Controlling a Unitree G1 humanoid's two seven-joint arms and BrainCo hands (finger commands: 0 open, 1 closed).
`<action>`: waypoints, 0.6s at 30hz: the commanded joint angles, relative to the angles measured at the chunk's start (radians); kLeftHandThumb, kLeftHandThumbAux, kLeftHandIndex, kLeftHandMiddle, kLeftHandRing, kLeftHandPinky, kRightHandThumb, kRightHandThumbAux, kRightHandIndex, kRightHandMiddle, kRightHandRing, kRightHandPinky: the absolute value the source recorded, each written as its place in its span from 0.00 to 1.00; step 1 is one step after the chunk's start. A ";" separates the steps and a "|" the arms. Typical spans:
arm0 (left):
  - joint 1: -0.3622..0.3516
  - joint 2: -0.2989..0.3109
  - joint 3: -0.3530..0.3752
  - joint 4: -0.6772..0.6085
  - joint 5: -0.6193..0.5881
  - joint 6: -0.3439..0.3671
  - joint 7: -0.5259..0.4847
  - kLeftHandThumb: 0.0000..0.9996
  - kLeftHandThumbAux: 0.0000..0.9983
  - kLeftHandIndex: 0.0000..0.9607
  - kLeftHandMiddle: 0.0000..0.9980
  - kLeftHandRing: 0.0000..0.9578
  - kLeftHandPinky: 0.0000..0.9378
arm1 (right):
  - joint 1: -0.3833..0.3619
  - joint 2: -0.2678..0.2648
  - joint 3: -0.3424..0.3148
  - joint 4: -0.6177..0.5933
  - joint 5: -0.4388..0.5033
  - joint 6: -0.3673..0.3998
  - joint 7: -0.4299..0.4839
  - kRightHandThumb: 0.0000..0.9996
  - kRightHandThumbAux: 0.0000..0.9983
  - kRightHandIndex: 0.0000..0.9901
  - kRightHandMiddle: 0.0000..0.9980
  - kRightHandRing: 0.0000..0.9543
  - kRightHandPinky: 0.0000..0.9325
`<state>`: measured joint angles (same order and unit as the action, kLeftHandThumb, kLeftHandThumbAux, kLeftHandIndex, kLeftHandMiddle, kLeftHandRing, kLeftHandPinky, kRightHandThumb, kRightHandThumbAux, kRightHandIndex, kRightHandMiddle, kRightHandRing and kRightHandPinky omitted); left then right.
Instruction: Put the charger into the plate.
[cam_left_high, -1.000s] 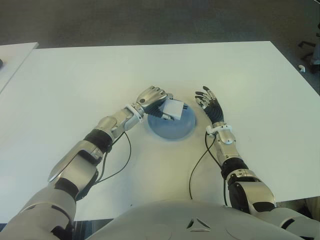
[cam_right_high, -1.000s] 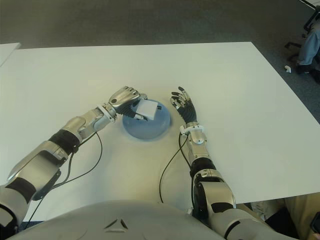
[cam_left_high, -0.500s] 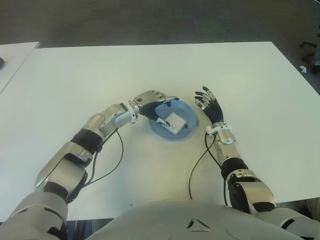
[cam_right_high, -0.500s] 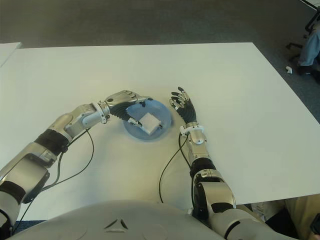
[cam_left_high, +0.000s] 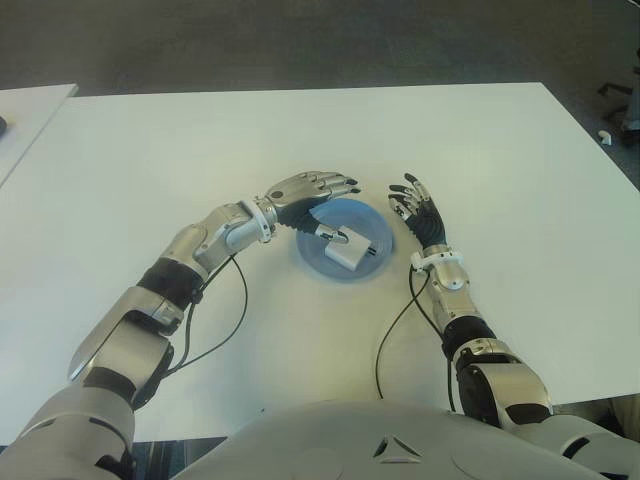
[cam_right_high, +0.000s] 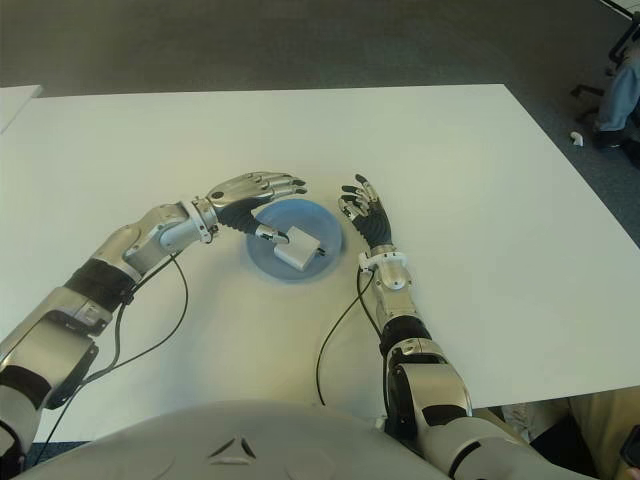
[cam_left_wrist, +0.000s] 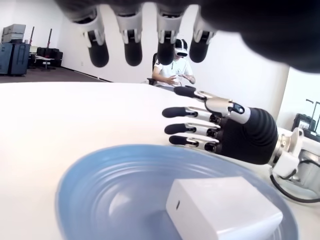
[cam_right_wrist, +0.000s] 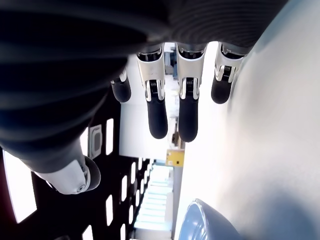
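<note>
The white square charger (cam_left_high: 346, 246) lies inside the round blue plate (cam_left_high: 312, 253) in the middle of the white table; the left wrist view shows the charger (cam_left_wrist: 220, 211) resting on the plate (cam_left_wrist: 100, 185) with no finger on it. My left hand (cam_left_high: 315, 187) hovers over the plate's far left rim, fingers spread and holding nothing. The right hand (cam_left_high: 415, 206) shows just right of the plate with its fingers relaxed and open, and the right hand (cam_left_wrist: 220, 130) also appears beyond the plate in the left wrist view.
The white table (cam_left_high: 150, 170) stretches wide on all sides of the plate. A second table's corner (cam_left_high: 25, 110) shows at the far left. Black cables (cam_left_high: 395, 330) trail from both wrists. A person (cam_left_wrist: 175, 72) sits far behind in the left wrist view.
My left hand opened and let go of the charger, which dropped into the plate. The hand then lifted and drew back toward the plate's far left rim. The right hand stayed still.
</note>
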<state>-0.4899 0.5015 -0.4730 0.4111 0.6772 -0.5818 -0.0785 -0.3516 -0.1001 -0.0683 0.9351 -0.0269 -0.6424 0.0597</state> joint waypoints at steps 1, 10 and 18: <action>0.031 0.015 0.019 -0.039 -0.004 0.027 -0.031 0.26 0.12 0.00 0.00 0.00 0.00 | 0.007 -0.001 0.000 0.023 -0.001 -0.003 0.001 0.07 0.61 0.00 0.27 0.28 0.14; 0.080 0.000 0.089 -0.105 -0.036 0.055 0.012 0.21 0.16 0.00 0.00 0.00 0.00 | 0.004 -0.006 0.006 0.035 -0.013 -0.014 -0.008 0.06 0.59 0.00 0.25 0.27 0.15; 0.089 -0.111 0.220 -0.001 -0.267 0.056 0.044 0.19 0.26 0.00 0.00 0.00 0.00 | -0.003 -0.006 0.004 0.045 -0.008 -0.004 -0.007 0.05 0.58 0.00 0.26 0.28 0.17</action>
<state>-0.4133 0.4462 -0.3122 0.3389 0.5539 -0.5281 -0.0136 -0.3594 -0.1091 -0.0646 0.9564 -0.0354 -0.6602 0.0499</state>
